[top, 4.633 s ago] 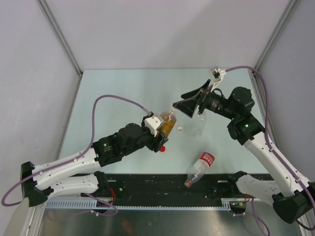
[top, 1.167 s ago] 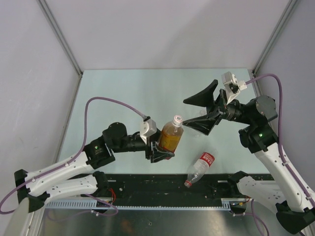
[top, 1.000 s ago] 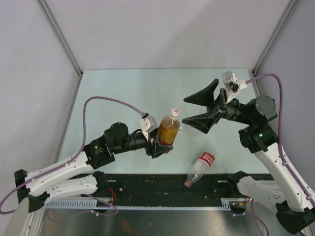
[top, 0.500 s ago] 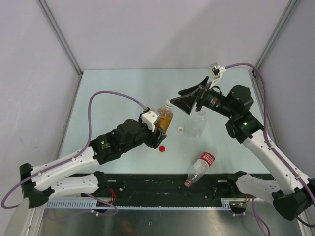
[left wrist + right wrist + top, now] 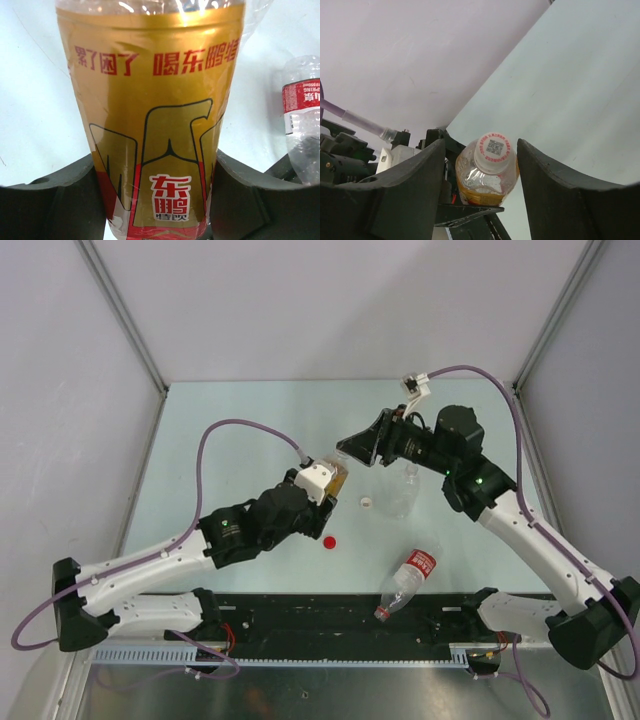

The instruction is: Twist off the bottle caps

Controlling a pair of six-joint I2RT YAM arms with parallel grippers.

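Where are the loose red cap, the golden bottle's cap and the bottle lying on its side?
loose red cap (image 5: 330, 540), top external view, its centre.
golden bottle's cap (image 5: 493, 147), right wrist view, its printed top.
lying bottle (image 5: 420, 563), top external view, its red label.

A second ago the left gripper (image 5: 157, 197) has the amber bottle (image 5: 155, 100) drawn back toward the near edge. Now it carries the bottle out to mid-table again, a little farther along than half a second ago. The right gripper (image 5: 481, 146), then swung off to the right with its jaws spread in the air, now reaches in over the bottle, and its fingers (image 5: 415, 175) stand either side of the cap (image 5: 493, 148).
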